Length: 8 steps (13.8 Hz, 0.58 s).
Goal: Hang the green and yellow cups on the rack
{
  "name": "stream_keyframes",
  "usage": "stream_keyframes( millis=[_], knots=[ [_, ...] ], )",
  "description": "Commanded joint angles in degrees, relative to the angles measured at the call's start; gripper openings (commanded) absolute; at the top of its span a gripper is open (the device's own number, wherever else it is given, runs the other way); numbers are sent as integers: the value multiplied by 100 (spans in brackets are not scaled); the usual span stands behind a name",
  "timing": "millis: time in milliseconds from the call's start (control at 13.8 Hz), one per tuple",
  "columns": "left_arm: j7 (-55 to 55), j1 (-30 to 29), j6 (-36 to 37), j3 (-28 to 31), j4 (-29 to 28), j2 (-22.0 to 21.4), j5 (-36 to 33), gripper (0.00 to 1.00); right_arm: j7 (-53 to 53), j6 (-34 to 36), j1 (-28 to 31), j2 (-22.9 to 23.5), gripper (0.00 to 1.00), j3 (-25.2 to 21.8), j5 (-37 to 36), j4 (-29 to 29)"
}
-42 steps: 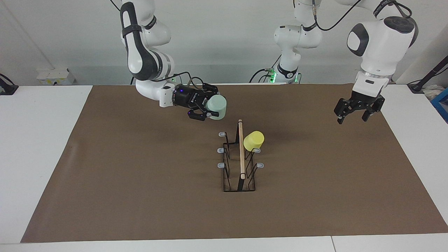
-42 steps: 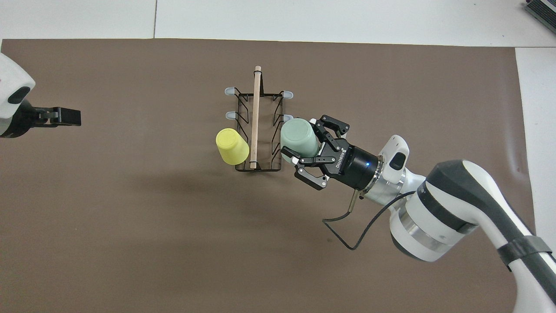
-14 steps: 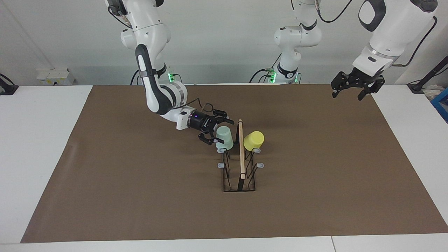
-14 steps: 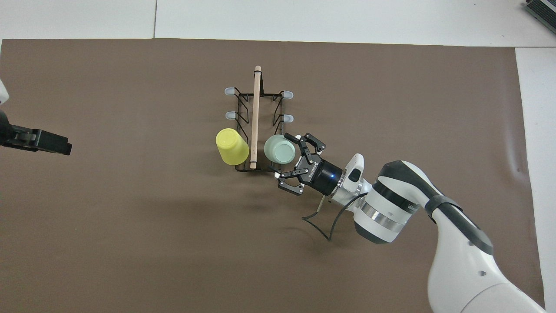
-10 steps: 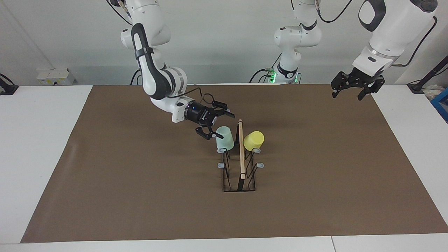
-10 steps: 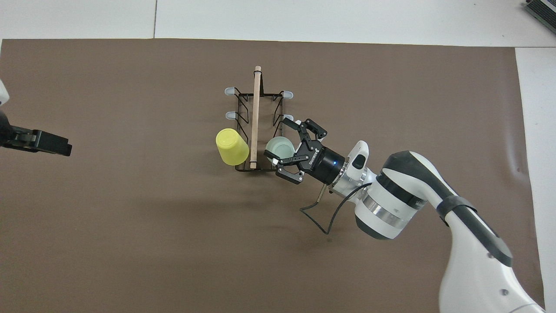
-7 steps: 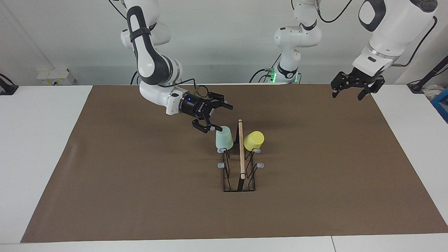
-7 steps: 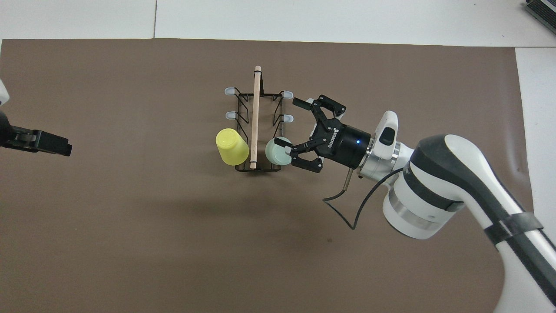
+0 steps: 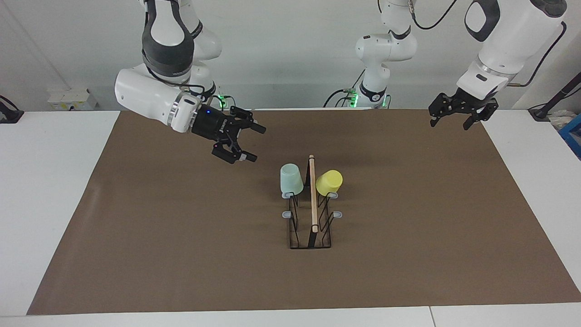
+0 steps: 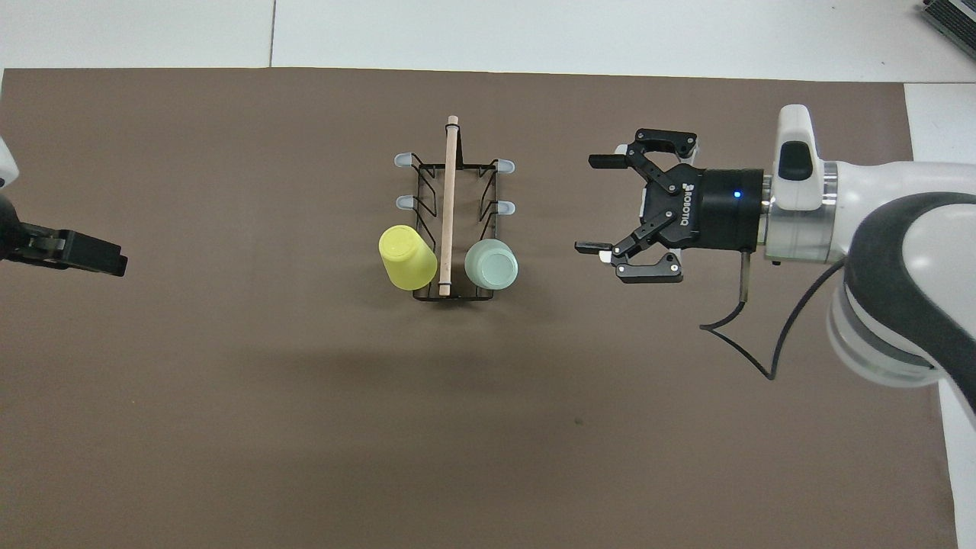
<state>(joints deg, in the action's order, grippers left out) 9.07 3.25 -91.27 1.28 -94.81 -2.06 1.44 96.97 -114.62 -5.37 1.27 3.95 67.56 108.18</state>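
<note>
Green cup [image 9: 291, 178] & yellow cup [image 9: 329, 182] on rack [image 9: 310, 213]; right end effector [image 9: 251, 143] open.

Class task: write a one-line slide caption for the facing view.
Mint green plastic cup and bright yellow plastic cup hang upside down on black wire rack; both arms clear.

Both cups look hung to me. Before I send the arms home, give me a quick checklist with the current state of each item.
1. Green cup upside down on a rack peg at the robots' end: ok.
2. Yellow cup on the peg across the handle, tilted outward: ok; seating depth: cannot tell.
3. Right claw open, holding nothing, apart from the green cup: ok.
4. Left claw holding nothing, over the mat's edge, waiting: ok.
5. Rack upright on the mat: ok.
</note>
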Motion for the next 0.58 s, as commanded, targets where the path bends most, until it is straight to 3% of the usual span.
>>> stream_keyframes(
  millis=[0, 291, 509],
  knots=[
    [42, -61, 57, -22, 7, -5, 49, 100, -721, 1017, 80, -144, 100, -314, -821, -209],
    [42, -61, 57, -23, 7, -5, 40, 100, -1967, 2039, 115, -268, 100, -553, -2375, -508],
    [51, -61, 57, -22, 7, -5, 40, 100, -3040, 2163, 89, -303, 100, -500, -4036, -658]
  ],
)
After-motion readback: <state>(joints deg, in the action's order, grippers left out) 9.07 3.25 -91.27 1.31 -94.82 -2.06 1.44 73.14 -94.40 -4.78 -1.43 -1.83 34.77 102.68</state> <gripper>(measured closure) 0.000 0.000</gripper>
